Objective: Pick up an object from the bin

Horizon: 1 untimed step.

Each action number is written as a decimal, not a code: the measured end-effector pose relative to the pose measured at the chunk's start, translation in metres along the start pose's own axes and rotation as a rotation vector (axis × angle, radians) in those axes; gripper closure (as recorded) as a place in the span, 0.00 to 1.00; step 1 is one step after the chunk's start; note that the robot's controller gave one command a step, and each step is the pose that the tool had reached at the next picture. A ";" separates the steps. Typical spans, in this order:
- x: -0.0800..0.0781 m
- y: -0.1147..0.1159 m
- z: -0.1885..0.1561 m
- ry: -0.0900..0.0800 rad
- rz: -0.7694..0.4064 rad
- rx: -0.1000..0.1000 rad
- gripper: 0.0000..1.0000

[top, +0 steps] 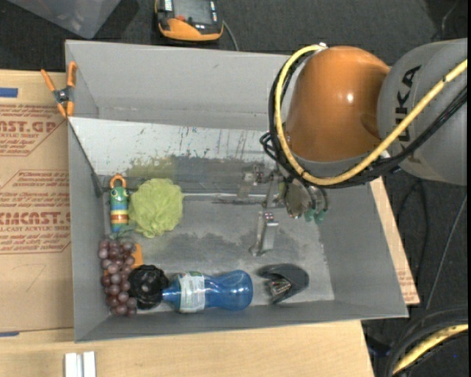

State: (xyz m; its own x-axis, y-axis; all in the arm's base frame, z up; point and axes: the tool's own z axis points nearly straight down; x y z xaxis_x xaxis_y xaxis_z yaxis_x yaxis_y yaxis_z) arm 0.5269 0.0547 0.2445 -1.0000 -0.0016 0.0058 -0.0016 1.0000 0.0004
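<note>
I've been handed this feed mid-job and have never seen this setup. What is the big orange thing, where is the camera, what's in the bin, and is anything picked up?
One camera looks down from above on a grey metal bin. The orange dome is a cover on the robot arm, which reaches in from the right. Below it sits the gripper, open over bare bin floor and holding nothing. By the left wall lie a green fluffy ball, a small striped toy bottle and purple toy grapes. Along the near wall are a black round thing, a blue bottle and, nearest the gripper, a dark clip-like thing.
</note>
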 end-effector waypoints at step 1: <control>-0.002 0.000 -0.004 -0.008 0.001 -0.001 0.00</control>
State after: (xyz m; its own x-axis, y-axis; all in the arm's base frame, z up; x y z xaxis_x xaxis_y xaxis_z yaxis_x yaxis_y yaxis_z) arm 0.5284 0.0542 0.2480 -1.0000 -0.0003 -0.0022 -0.0003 1.0000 0.0011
